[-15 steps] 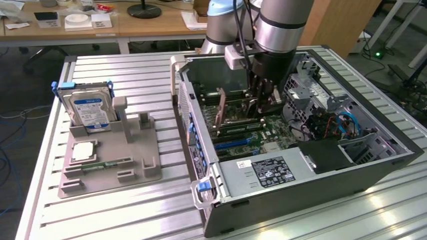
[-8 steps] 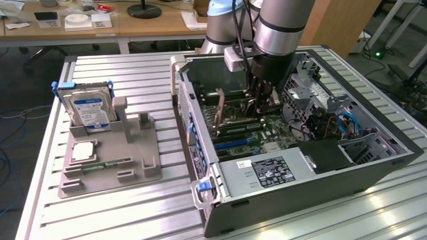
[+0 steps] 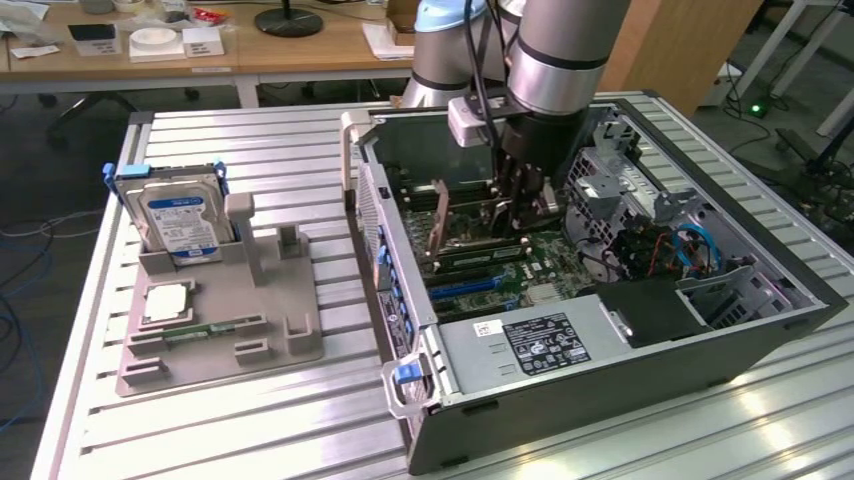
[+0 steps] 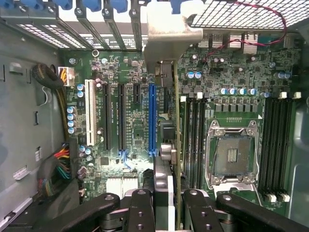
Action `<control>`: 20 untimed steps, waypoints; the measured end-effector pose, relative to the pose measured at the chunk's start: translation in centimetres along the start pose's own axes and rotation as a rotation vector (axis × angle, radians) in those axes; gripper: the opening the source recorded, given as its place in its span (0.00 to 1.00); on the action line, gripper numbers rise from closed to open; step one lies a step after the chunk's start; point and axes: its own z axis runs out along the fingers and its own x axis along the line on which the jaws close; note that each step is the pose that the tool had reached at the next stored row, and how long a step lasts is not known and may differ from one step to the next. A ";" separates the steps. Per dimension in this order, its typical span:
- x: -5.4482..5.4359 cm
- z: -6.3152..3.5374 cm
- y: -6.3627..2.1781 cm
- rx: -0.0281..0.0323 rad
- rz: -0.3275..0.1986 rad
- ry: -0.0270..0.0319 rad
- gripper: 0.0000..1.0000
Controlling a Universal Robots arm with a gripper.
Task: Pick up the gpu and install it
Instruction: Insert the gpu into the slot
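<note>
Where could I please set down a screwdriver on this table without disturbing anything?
Bare table slats lie below the grey fixture and above the hard drive in the exterior view; inside the computer case it is crowded.

A slatted metal bench (image 3: pixel 240 420) carries an open computer case (image 3: pixel 601 400) lying on its side. At the exterior view's left of the case sits a grey holder tray (image 3: pixel 274 300). A silver hard drive (image 3: pixel 180 222) with a blue label stands upright in the tray's rear slot, a square silver chip (image 3: pixel 171 300) lies flat in front of it, and a narrow green memory stick (image 3: pixel 214 328) lies just beside the chip. Inside the case, a labelled power supply (image 3: pixel 534 345) fills the near corner. The motherboard (image 4: pixel 135 92) bears a long blue slot (image 4: pixel 152 121), a white slot (image 4: pixel 90 113) and a processor socket (image 4: pixel 232 155). A wooden desk (image 3: pixel 307 50) stands behind
</note>
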 end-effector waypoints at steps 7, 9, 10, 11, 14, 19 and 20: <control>0.0 0.30 0.07 -0.0003 -0.005 -0.0003 0.28; 0.0 0.34 0.16 -0.0005 -0.008 -0.0003 0.28; 0.0 0.36 0.19 -0.0004 -0.009 -0.0005 0.28; 0.1 0.38 0.20 -0.0004 -0.009 -0.0006 0.28; 0.1 0.38 0.35 -0.0004 -0.008 -0.0007 0.28; 0.2 0.40 0.45 -0.0004 -0.009 -0.0005 0.28; 0.2 0.40 0.45 -0.0004 -0.008 -0.0005 0.28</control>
